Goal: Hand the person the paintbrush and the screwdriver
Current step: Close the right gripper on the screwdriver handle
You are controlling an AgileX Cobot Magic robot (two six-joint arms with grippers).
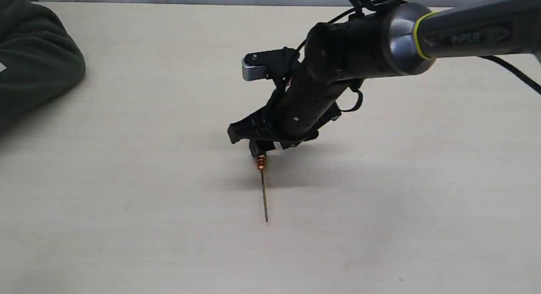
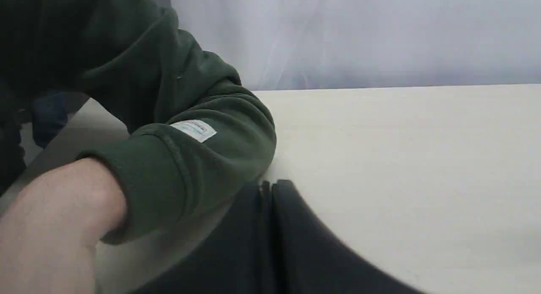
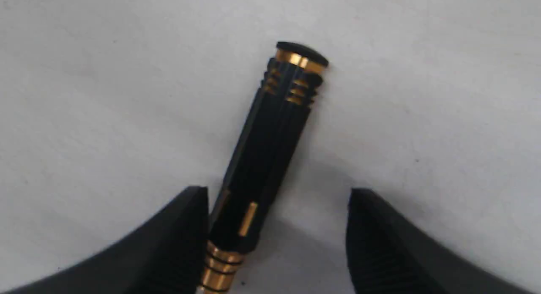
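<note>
The screwdriver point(image 1: 261, 162) lies on the tabletop point(image 1: 127, 180), not yet lifted — the right hand point(image 3: 277, 194) straddles its black handle, jaws wide apart. The left hand point(image 2: 268, 190) is pressed shut near the person point(image 2: 181, 159). The paintbrush is nowhere in sight — probably delivered.

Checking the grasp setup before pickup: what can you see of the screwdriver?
The screwdriver is slim: black fluted handle, gold rings under a black end cap, ribbed gold-orange collar, long thin shaft. It lies flat on the pale table. The open right gripper straddles the handle near the collar, one jaw close beside it, the other apart; it is not gripped yet.
</note>
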